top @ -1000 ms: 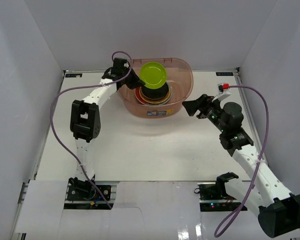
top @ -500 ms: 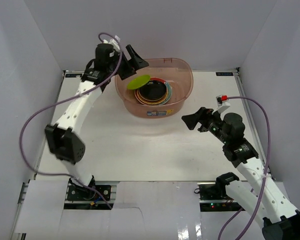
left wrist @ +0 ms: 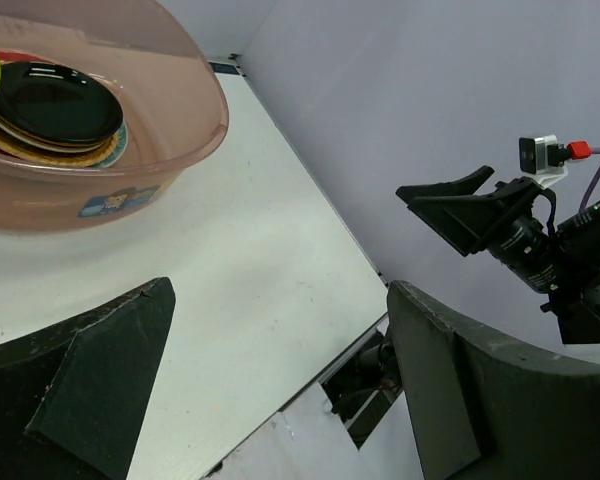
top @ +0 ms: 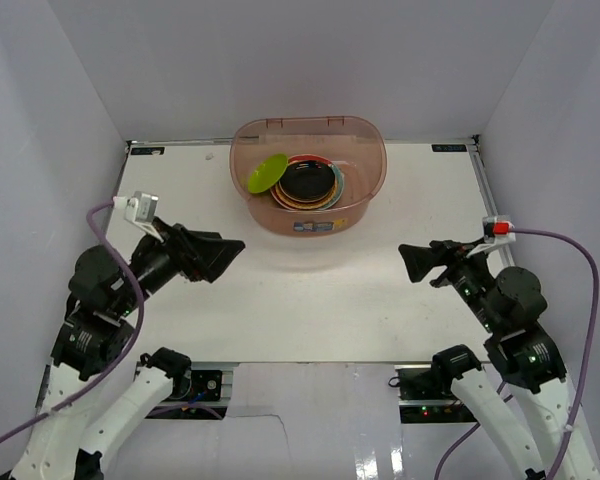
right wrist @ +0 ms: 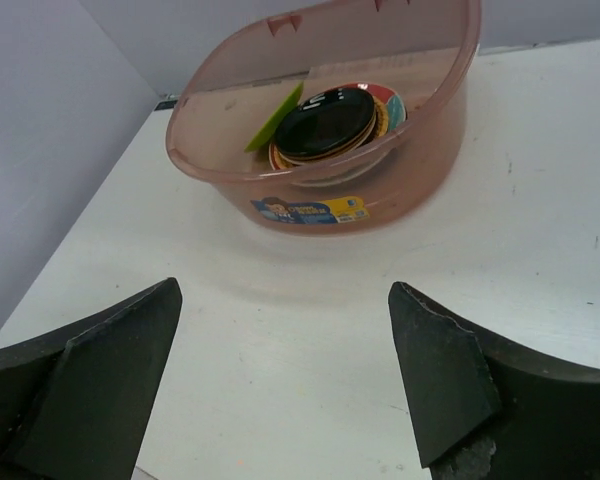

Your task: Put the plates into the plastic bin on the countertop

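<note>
White-walled countertop (top: 310, 300) with plastic bin (top: 368, 195) of stacked plates (top: 307, 180); left claw (top: 225, 258) and right claw (top: 408, 264) both wide apart, empty.

The translucent reddish-brown plastic bin (top: 373, 185) sits upright on the white countertop (top: 310, 290), toward its far edge. Inside the bin a stack of plates (top: 336, 188) lies flat on the bottom. A glossy black plate (top: 306, 180) tops the stack, and red, tan and teal rims peek out beneath it. The lime green plate (top: 267, 172) stands tilted on edge against the bin's left wall, just beside the stack.
</note>
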